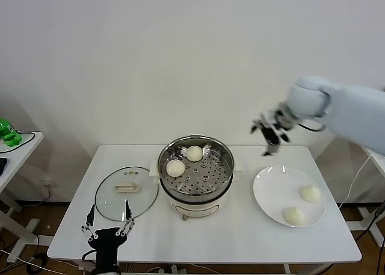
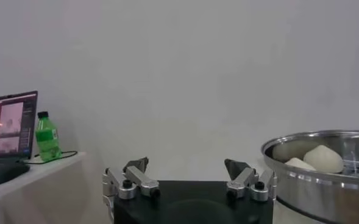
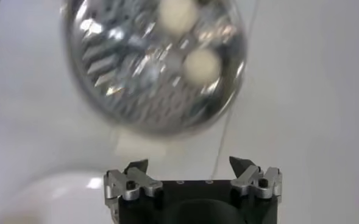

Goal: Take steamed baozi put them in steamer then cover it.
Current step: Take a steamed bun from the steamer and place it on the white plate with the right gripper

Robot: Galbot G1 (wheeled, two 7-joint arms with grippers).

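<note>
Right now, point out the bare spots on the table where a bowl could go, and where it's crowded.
Bare patches: the table's front strip between the left pincer and the plate; the far left corner behind the lid; the far right corner behind the plate, under the raised right pincer. Crowded: the middle, where lid and steamer nearly touch.

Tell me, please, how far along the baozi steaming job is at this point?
About halfway. Two baozi already sit in the steamer; two more wait on the white plate. Nothing is in hand: the right gripper hangs open above the table between steamer and plate, and the left gripper waits open near the glass cover, which lies on the table.
</note>
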